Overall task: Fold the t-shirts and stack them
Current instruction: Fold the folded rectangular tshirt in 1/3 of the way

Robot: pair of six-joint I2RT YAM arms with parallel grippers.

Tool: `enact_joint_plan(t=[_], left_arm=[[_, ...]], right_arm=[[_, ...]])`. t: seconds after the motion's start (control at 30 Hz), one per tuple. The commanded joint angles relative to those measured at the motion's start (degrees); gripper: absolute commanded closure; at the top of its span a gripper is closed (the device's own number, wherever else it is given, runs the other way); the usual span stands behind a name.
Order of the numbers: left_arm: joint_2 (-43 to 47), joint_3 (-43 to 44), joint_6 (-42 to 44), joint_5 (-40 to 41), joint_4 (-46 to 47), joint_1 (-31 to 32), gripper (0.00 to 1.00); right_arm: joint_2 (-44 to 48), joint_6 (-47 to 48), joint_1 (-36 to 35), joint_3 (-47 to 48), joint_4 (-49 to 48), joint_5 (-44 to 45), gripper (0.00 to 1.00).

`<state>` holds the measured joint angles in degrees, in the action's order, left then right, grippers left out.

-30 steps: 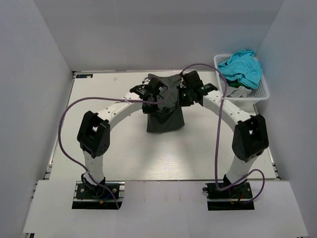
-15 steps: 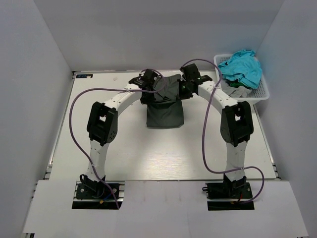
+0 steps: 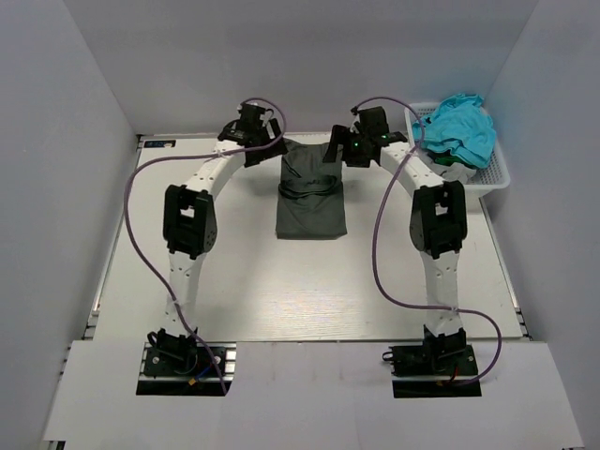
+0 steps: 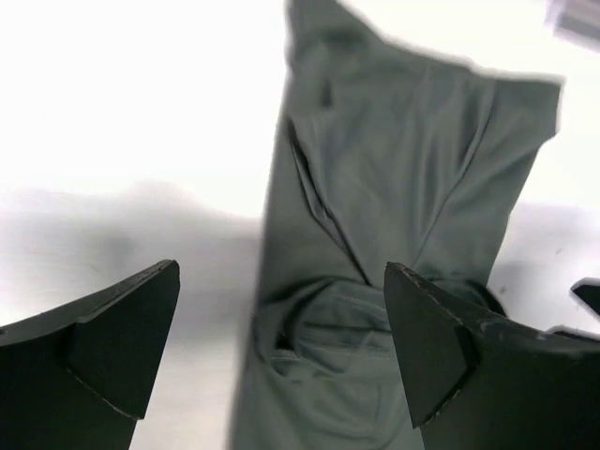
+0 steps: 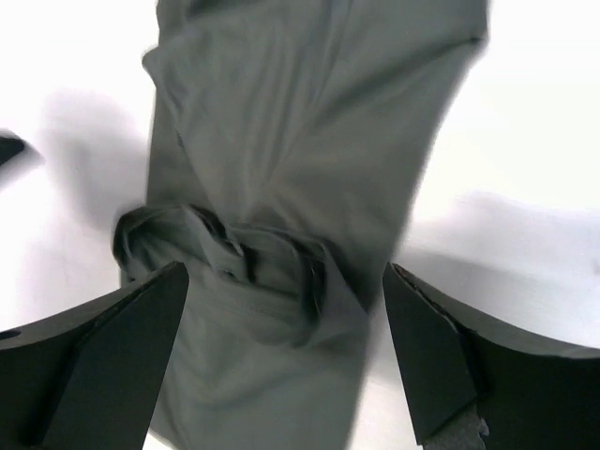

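Note:
A dark charcoal-grey t-shirt (image 3: 311, 197) lies flat on the table as a long narrow strip, with its neck opening bunched near the middle. My left gripper (image 3: 263, 146) hovers at the strip's far left corner, open and holding nothing. My right gripper (image 3: 343, 150) hovers at the far right corner, also open and holding nothing. In the left wrist view the shirt (image 4: 403, 169) stretches away beyond the spread fingers (image 4: 112, 342) of my left gripper (image 4: 281, 337). The right wrist view shows the shirt (image 5: 300, 141) below my right gripper (image 5: 281, 347). More t-shirts, a turquoise one (image 3: 459, 127) over a light grey one (image 3: 452, 174), fill the basket.
A white lattice basket (image 3: 497, 173) stands at the table's far right corner, just right of my right arm. Purple cables loop off both arms. Grey walls close in the table on the left, back and right.
Both grippers were shut on the dark shirt's sides near its middle; they carried it toward the far edge, opened and let go. The shirt now lies flat.

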<state>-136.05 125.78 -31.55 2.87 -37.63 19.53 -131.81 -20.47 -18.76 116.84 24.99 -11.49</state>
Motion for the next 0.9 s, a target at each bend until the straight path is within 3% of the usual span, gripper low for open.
enact_joint_plan(t=[0.0, 0.2, 0.27, 0.37, 0.5, 0.67, 0.87], left_arm=[[10.52, -10.39, -0.35, -3.4, 3.51, -1.51, 0.0], [31.35, -40.98, -0.96, -8.58, 12.83, 0.33, 0.0], [38.01, -50.65, -2.19, -13.75, 17.03, 0.33, 0.0], [43.31, -59.21, -2.2, -17.55, 19.43, 0.86, 0.0], [50.43, -63.8, -2.2, -15.8, 14.43, 0.86, 0.0], [62.28, -68.73, -2.73, -7.81, 8.19, 0.86, 0.0], [68.63, -69.79, -3.34, -2.96, 1.6, 0.86, 0.0]], right_arm=[[8.39, 2.79, 0.22, -7.13, -4.16, -3.45, 0.1], [21.92, 7.54, -1.45, -27.96, -8.37, -12.41, 0.1], [24.3, 8.07, -2.76, -34.02, -12.57, -15.21, 0.1], [22.84, 7.81, -3.91, -35.02, -12.69, -15.67, 0.1], [19.58, 7.37, -5.31, -31.94, -13.39, -16.03, 0.1], [14.48, 8.6, -6.9, -27.21, -12.34, -13.22, 0.1], [10.08, 9.4, -8.92, -24.29, -14.18, -7.95, 0.1]])
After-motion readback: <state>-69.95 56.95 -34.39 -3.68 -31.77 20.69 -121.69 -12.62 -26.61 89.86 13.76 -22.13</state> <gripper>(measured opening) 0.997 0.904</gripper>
